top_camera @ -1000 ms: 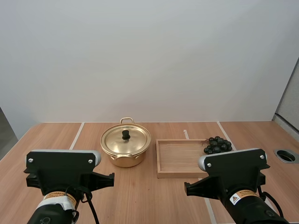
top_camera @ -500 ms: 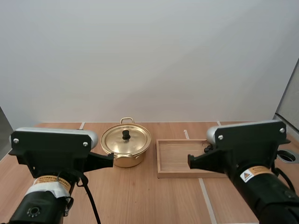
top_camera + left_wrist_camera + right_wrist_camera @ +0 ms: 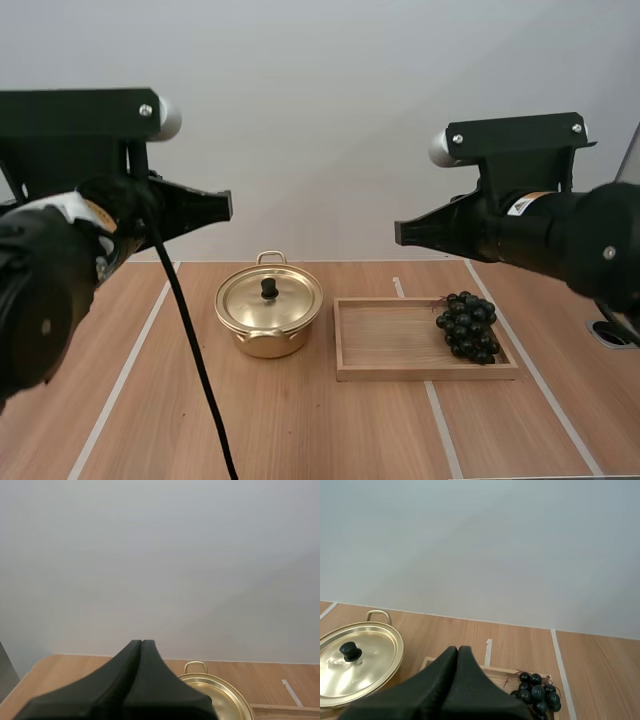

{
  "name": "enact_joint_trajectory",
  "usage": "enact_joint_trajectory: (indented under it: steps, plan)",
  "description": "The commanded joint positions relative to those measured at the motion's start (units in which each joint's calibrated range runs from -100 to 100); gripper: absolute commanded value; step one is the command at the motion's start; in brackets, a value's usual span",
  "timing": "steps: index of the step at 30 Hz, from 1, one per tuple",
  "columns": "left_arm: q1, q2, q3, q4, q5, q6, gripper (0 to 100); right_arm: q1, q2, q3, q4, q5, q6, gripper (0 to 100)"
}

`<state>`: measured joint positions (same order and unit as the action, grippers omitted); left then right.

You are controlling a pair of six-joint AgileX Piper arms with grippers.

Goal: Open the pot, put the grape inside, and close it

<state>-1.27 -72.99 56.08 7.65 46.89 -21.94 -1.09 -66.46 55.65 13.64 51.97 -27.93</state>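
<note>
The left arm (image 3: 50, 270) hangs high over the light wooden worktop (image 3: 300, 430). The left jaws are pressed together on nothing: in the left wrist view the two black fingers (image 3: 125, 685) lie as one dark wedge. In the high view they point toward 3 o'clock and sit at 10 o'clock of the round golden metal pot (image 3: 268, 335). The pot stands on the worktop with its golden lid (image 3: 292, 300) on. A black knob (image 3: 269, 288) sits at the lid's centre and a loop handle (image 3: 271, 257) at the rim's 12 o'clock. Just beside the pot, at its 3 o'clock, lies a shallow rectangular wooden tray (image 3: 385, 340). A bunch of dark grapes (image 3: 468, 325) rests inside the tray at its 3 o'clock end. The right arm (image 3: 570, 245) also hangs high, at the tray's 12 o'clock. The right jaws are pressed together, empty, pointing toward 9 o'clock. In the right wrist view their fingers (image 3: 440, 685) form one wedge.
</note>
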Motion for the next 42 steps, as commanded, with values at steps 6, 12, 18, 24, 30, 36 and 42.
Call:
enact_joint_trajectory:
  steps: [6,12,18,24,30,36,42]
  plan:
    - [0.07,5.26,-5.06,-3.04,5.49,0.07,0,-0.1,3.25,-3.46,-0.61,4.63,0.01,0]
    - [0.07,5.26,-5.22,-2.55,0.27,3.85,0,-0.1,3.28,-3.73,-0.29,4.57,0.01,0]
    - [0.07,5.72,-5.22,-4.0,1.48,15.67,0,-0.1,3.28,-3.73,-0.49,4.9,-0.68,0]
    - [0.07,5.72,-5.22,-4.22,1.66,19.96,58,-0.1,3.28,-3.73,-0.49,4.29,-2.56,75]
    - [0.07,5.72,-5.22,-4.11,0.38,23.04,100,-0.1,3.28,-3.73,-2.32,2.65,-4.8,100]
    - [0.07,6.38,-5.22,-5.19,3.61,24.14,100,-0.1,3.28,-3.73,-3.09,3.4,-4.8,100]
    - [0.07,15.72,-7.44,-13.49,10.63,30.64,100,-0.1,4.69,-3.85,-4.93,2.99,-4.71,100]
